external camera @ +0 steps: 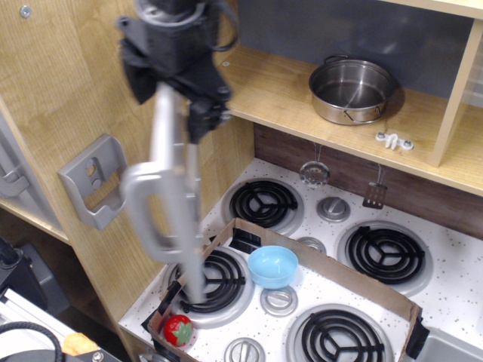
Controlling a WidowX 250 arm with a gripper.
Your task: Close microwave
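The microwave is a wooden compartment [260, 89] with a dark grey back wall [332, 30]. Its big grey door [172, 173] stands about half swung, edge-on to the camera, with its thick bar handle [145, 215] facing left. My black gripper [198, 105] is at the door's upper part, pressed against it by the hinge side. Its fingers are blurred and partly hidden by the door, so I cannot tell whether they are open or shut. A steel pot [351, 90] sits inside the compartment.
A small grey holder bracket [94, 181] hangs on the left wood wall. Below are a stovetop [264, 204], a cardboard box [332, 275], a blue bowl [272, 265] and a toy strawberry [178, 329]. A strainer [315, 172] and a spatula [375, 194] hang under the shelf.
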